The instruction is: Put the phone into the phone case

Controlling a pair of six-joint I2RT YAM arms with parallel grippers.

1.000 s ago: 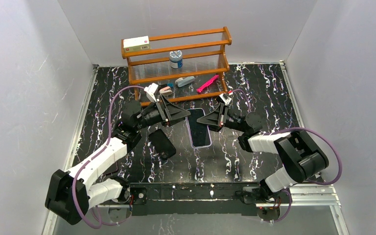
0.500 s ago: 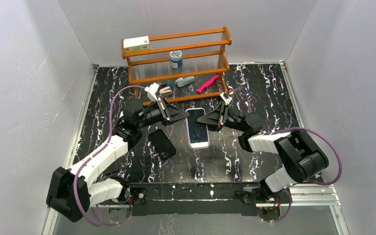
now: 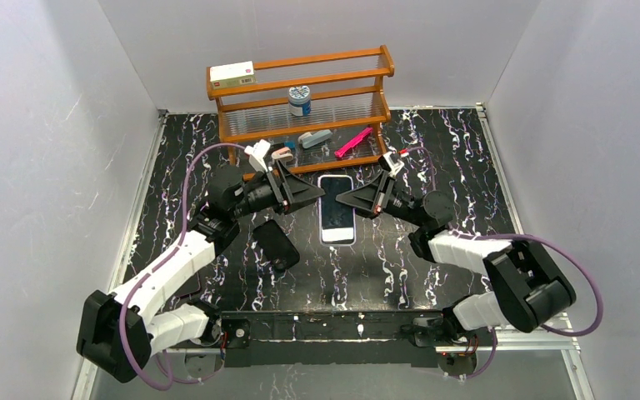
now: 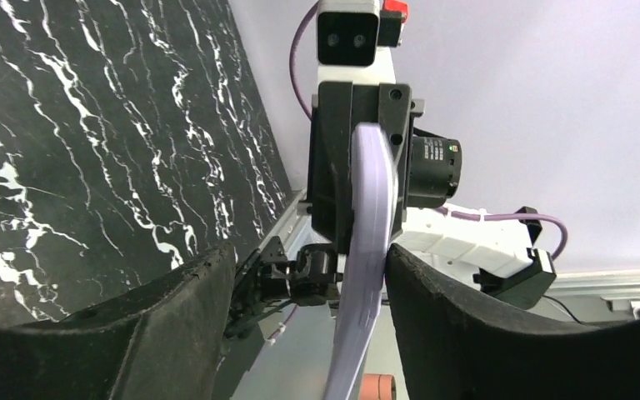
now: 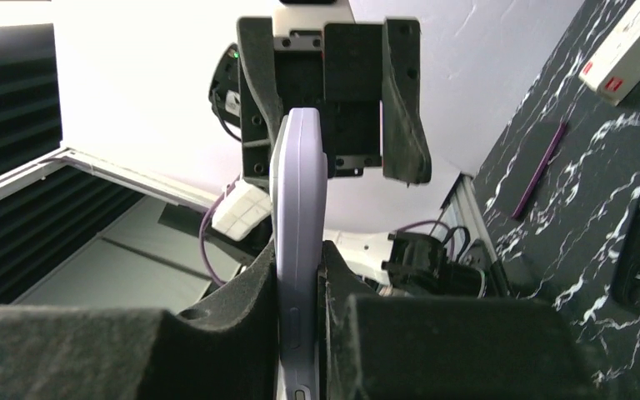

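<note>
Grips the phone [image 3: 337, 212] across its two faces with the right gripper [image 5: 298, 254], set narrow and clamped tight, one finger on each face. Holds it clear of the desk [image 3: 433, 150], over the middle, glossy screen upward, pale lavender rim edge-on in both wrist views.

Reaches in from the opposite side with the left gripper [image 4: 300, 262], spread wide, one finger off each face of the phone, with a broad gap on one side and only a slim one on the other. Cannot tell whether that nearer finger touches.

Has the phone case [image 3: 275, 242] lying flat on the black, white-veined desk, matte black, just left of the phone and nearer the arm bases, partly under the left wrist, touched by neither gripper. Phone not yet in it.

Farther back, on the rear of the desk near the wall: a wooden rack [image 3: 325, 60], with a white box [image 3: 232, 75] at the left end of the top shelf, a blue-labelled jar [image 3: 300, 102] on the middle shelf, and a grey-and-teal item [image 3: 315, 137] beside a pink item [image 3: 352, 143] on the bottom shelf.
</note>
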